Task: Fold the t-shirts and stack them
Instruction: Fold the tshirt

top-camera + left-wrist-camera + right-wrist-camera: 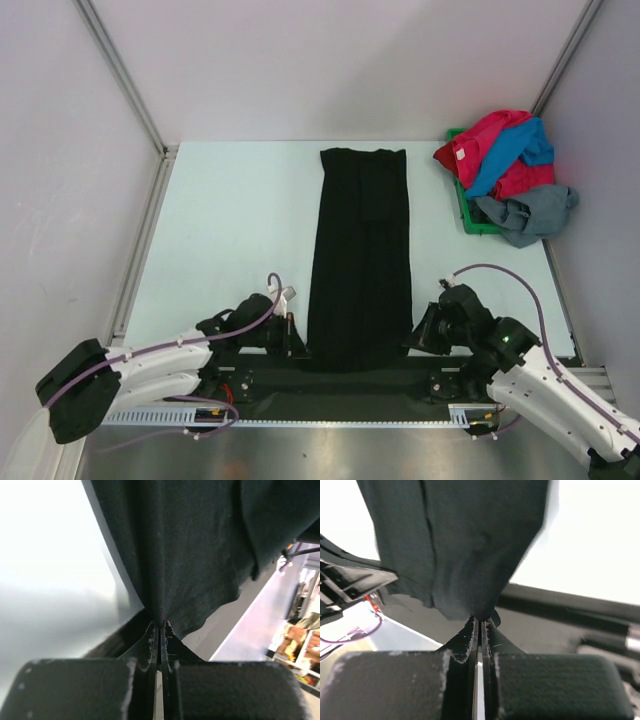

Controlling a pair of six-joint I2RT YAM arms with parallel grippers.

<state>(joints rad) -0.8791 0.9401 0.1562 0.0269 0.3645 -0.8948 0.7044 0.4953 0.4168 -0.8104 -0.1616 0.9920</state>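
Lower centre of frame: black shirt (362,250), narrow strip; left gripper (160,626) and right gripper (479,620) pinch its lower corners, apparently for folding upward.

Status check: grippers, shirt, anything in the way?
Left gripper shut on black t-shirt, near corner. Right gripper shut on its other near corner. Other shirts heaped in green bin far right, not in the way.
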